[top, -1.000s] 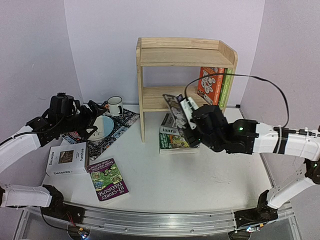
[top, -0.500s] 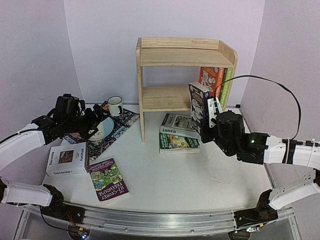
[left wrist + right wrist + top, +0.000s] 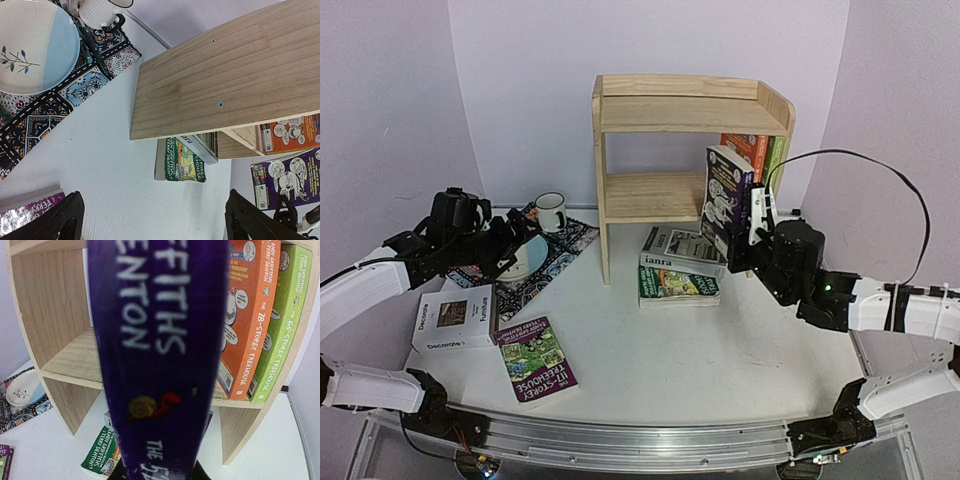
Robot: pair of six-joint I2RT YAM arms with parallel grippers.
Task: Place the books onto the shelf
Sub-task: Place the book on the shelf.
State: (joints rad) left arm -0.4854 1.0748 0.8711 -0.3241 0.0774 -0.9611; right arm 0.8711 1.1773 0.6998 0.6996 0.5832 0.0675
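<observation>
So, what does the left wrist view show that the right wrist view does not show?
Only the left wrist view shows the white mug. Only the right wrist view shows the light green book standing on the shelf. Both views show the shelf, the orange book, the held dark purple book, the plate and the green book lying under the shelf's front.

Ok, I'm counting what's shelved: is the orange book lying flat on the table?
No, the orange book stands upright on the shelf beside the light green book.
</observation>
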